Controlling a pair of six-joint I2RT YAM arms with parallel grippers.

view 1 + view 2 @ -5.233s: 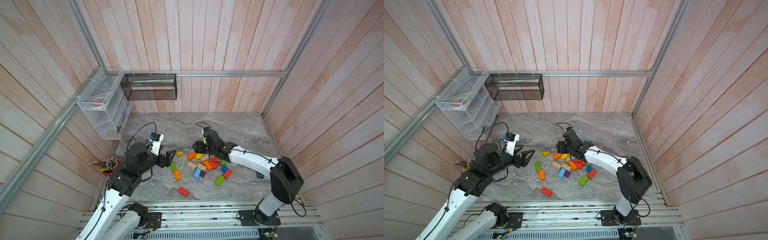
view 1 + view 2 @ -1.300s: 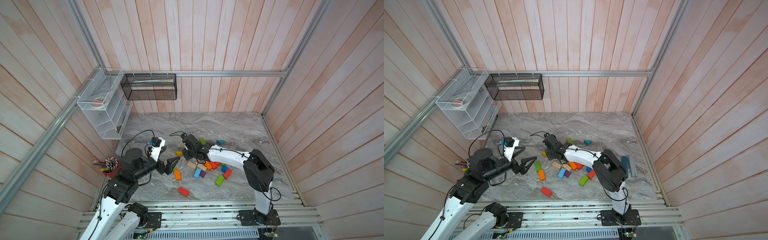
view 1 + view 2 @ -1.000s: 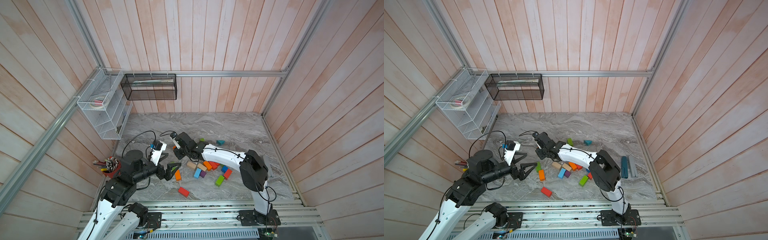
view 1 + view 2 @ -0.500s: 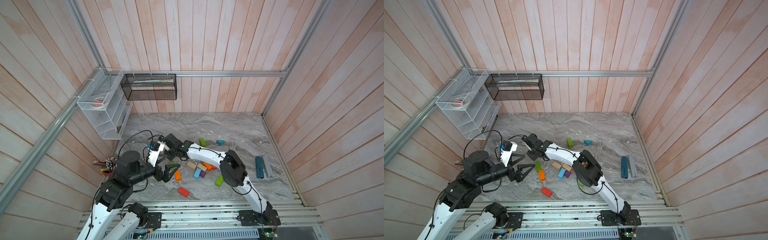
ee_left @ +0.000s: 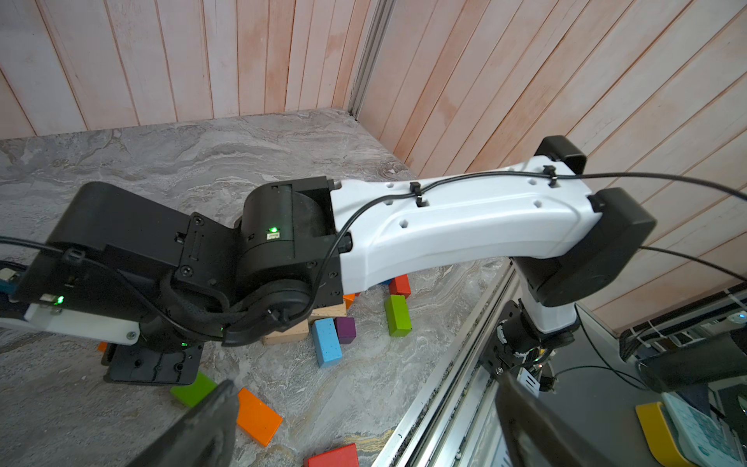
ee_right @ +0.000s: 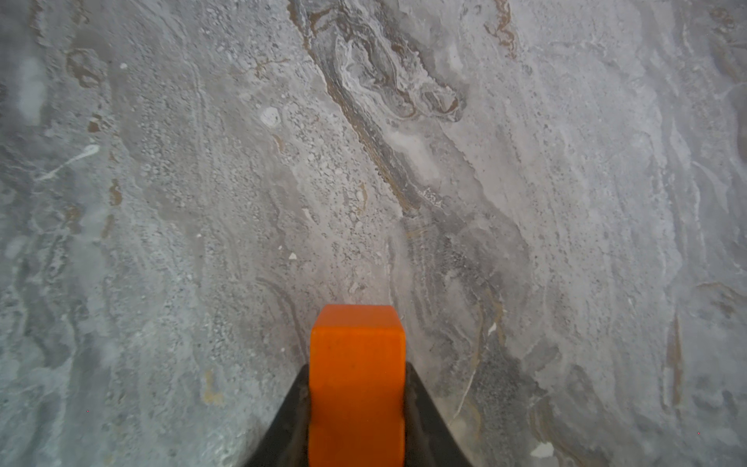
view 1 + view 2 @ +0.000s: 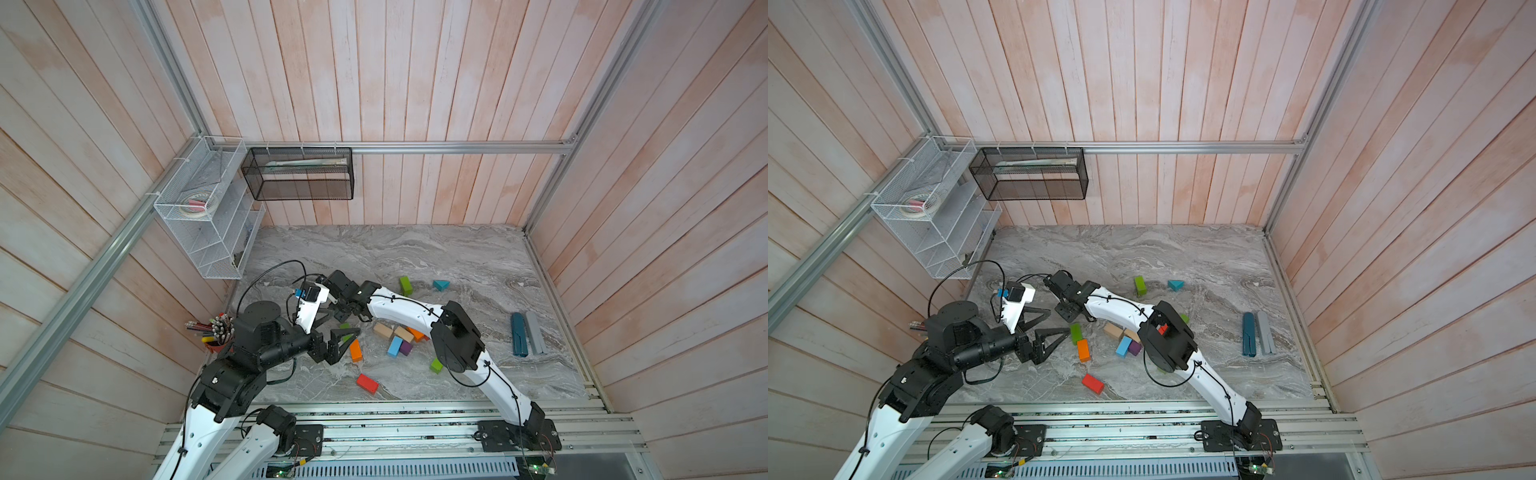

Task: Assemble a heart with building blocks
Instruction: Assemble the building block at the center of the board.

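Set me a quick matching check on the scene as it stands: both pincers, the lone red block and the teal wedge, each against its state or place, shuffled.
Things
1. left pincer
2. right pincer
3. red block
4. teal wedge

States and places
A. shut on an orange block
B. lying apart from the pile, nearest the front rail
C. open, nothing between the jaws
D. on the far side of the pile, beside a green block

Pairs: 1-C, 2-A, 3-B, 4-D
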